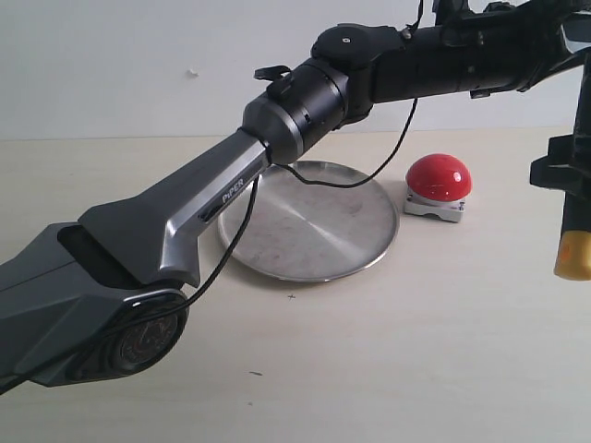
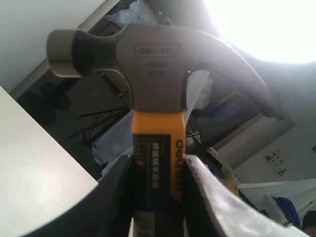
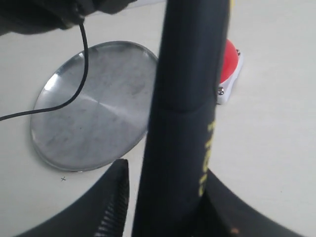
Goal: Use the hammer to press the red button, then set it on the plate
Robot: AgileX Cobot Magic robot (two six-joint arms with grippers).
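Note:
The hammer (image 2: 158, 59) hangs upright with its steel head up. My left gripper (image 2: 158, 168) is shut on its yellow neck. The black handle (image 3: 187, 98) runs down between the fingers of my right gripper (image 3: 168, 173), which is open: a strip of table shows between one finger (image 3: 116, 197) and the handle. In the exterior view the handle's yellow end (image 1: 572, 254) hangs at the right edge below the right gripper (image 1: 563, 171), above the table and right of the red button (image 1: 439, 177). The button sits just right of the silver plate (image 1: 314, 231). The plate (image 3: 94, 113) holds nothing.
My left arm (image 1: 185, 221) stretches from the lower left across the plate's far left side to the upper right. Its black cable (image 1: 351, 180) sags over the plate's far rim. The pale table (image 1: 416, 351) ends at a white wall behind.

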